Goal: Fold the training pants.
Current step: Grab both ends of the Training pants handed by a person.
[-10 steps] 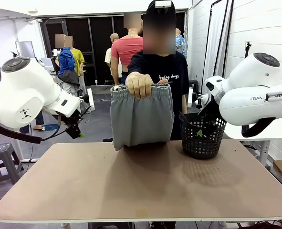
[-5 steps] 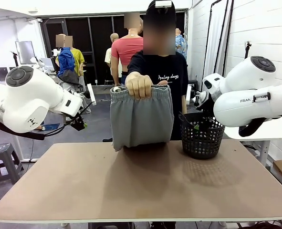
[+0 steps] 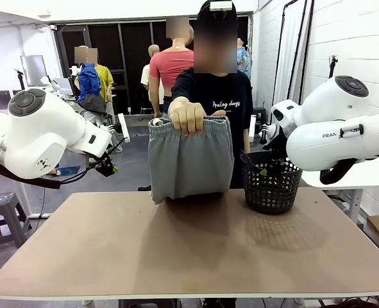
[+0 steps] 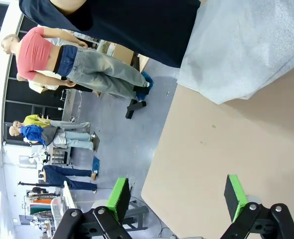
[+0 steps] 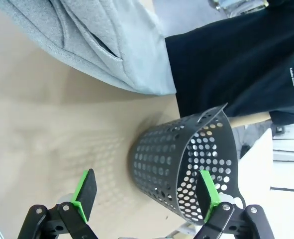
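At the left, the left gripper hangs over the far-left edge of the table, jaws spread wide with nothing between the green pads. In the middle, the training pants hang from the person's hand, which bunches the gathered waistband at the top; the lower end rests on the table's far edge. The cloth looks soft, light and limp, so it would likely sag and crease wherever it is unsupported, and a single pinch would probably let the rest droop. The thick elastic waistband, near its two outer corners, seems the firmest place to take hold, with the leg hems as the second choice. To the right stands the black mesh basket, and above it the right gripper, also wide open and empty.
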Tool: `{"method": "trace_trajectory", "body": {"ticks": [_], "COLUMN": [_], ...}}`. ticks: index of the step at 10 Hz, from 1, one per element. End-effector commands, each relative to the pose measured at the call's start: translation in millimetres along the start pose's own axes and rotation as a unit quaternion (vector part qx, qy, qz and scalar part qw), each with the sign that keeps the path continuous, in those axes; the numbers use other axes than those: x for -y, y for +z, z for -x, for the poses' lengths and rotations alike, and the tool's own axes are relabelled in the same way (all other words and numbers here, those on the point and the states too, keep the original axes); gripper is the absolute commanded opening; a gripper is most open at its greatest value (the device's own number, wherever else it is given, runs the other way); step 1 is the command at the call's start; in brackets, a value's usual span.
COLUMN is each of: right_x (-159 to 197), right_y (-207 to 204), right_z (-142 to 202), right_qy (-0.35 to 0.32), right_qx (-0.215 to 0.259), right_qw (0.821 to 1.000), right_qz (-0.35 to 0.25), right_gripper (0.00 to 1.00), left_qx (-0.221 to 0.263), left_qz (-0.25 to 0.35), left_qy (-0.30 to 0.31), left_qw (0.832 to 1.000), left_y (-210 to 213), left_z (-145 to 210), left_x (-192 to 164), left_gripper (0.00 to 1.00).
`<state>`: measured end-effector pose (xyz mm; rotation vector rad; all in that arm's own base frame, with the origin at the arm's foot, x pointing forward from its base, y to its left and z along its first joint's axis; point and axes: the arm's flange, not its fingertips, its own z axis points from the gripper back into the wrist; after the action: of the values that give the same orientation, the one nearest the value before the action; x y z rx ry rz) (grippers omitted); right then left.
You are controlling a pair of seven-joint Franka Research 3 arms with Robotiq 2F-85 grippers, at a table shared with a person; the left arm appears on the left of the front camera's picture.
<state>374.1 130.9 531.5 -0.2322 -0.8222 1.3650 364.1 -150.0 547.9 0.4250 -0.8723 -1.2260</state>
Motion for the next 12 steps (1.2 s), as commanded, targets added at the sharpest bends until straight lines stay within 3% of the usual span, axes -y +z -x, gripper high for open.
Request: {"method": "trace_trajectory", "body": {"ticks": [1,5,10,12], "right_x": [-6.1,-10.3,-8.3,-3.1], "right_y": [-19.4,-27.4,-34.9,-44.6], "right_z": [-7.4,-10.0,-0.8,5.4], "right_qy": [0.029,0.044,0.033,0.023], "right_qx": [0.025,0.092,0.187,0.246], "right_qw": [0.999,0.995,0.981,0.966], "right_qz": [-0.01,-0.015,-0.046,-0.072], "right_gripper": [1.0,1.0,1.0,1.0], "left_qx": [0.038,0.131,0.163,0.28], "left_qz": [0.015,0.049,0.082,0.148], "left_qy": [-0.012,-0.029,-0.019,-0.004], "left_qw": [0.999,0.99,0.983,0.949], "left_y": [-8.5,-12.3,-26.0,-29.3], "left_z": [3.9,-3.1,-4.0,1.7], "left_x": [-2.7,9.2,15.7,14.9], "left_gripper": [1.0,1.0,1.0,1.0]}}
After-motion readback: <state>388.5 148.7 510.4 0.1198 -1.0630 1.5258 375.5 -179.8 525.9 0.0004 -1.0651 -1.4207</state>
